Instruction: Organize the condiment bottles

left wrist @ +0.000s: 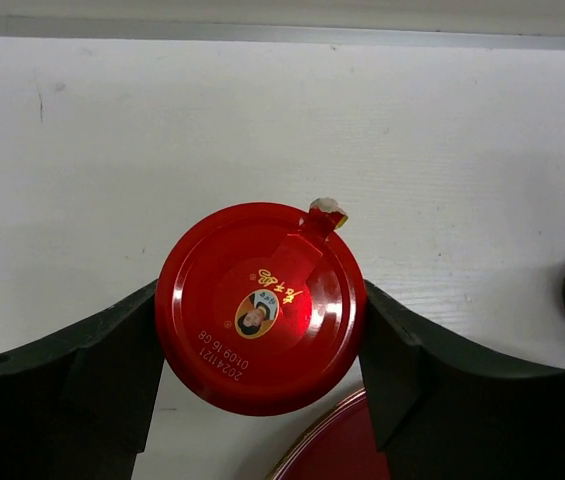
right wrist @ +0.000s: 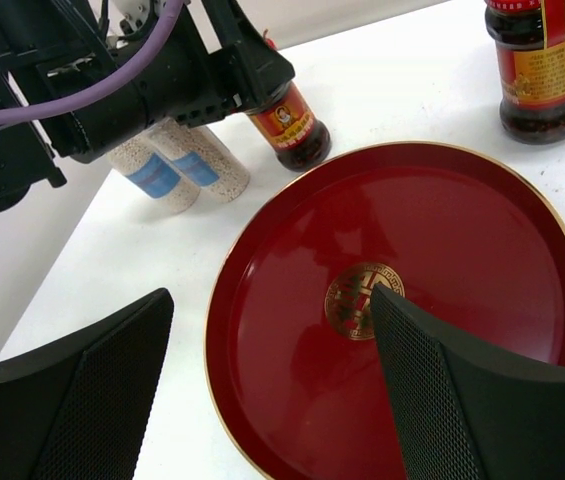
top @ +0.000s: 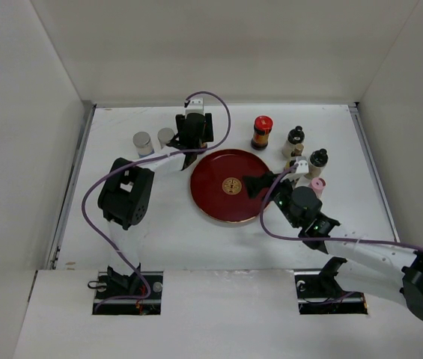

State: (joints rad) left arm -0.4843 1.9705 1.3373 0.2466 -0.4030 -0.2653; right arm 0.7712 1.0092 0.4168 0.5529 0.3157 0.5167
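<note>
White table (top: 159,232), white walls (top: 218,45) around, left tool (top: 194,142) clamped on red-capped jar (left wrist: 260,308), right tool (right wrist: 272,385) apart above red tray (right wrist: 462,230)

Left gripper (left wrist: 260,335) clamped — right gripper (right wrist: 272,390) agape

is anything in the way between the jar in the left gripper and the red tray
Nothing visible. The red-capped jar, clasped by the left gripper, stands right at the tray's far-left rim. The right gripper hovers open over the tray's right side, though.
</note>
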